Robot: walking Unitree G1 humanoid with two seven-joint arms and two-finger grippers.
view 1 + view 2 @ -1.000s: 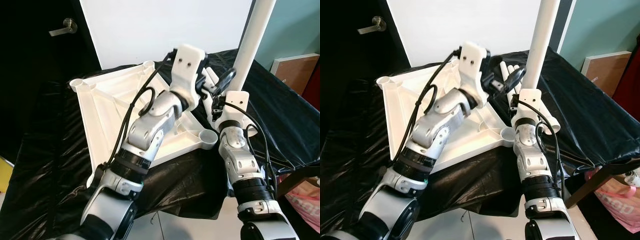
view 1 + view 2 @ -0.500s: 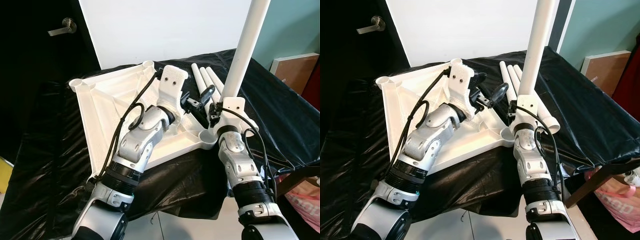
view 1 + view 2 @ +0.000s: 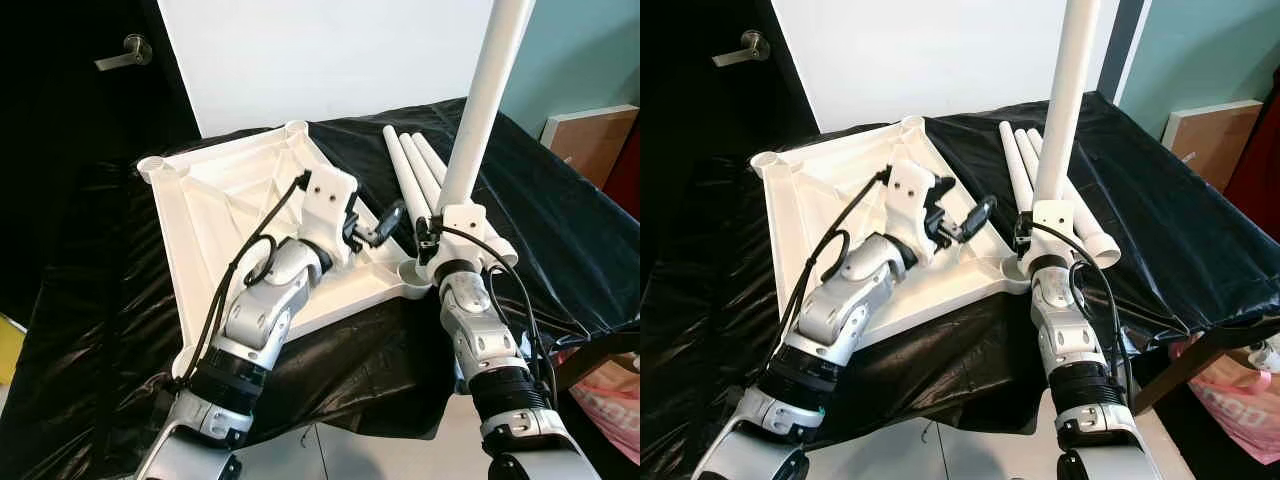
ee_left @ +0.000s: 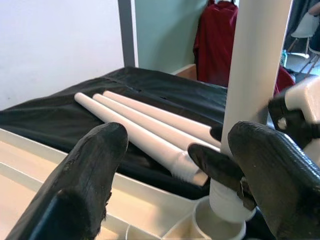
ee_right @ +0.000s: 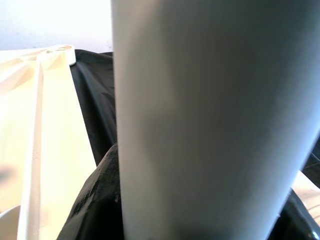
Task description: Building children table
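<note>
A dark door stands far left beside a white wall panel. On the table, draped in crinkled black plastic, a white ribbed tabletop lies upside down. The left gripper hovers above it, jaws open and empty. The right gripper has its jaws closed on an upright smooth leg at the near-right corner socket; three spare legs lie just behind.

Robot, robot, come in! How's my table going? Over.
Right gripper holds white leg upright by corner socket. Left gripper open beside it. Three spare legs lie behind.
</note>
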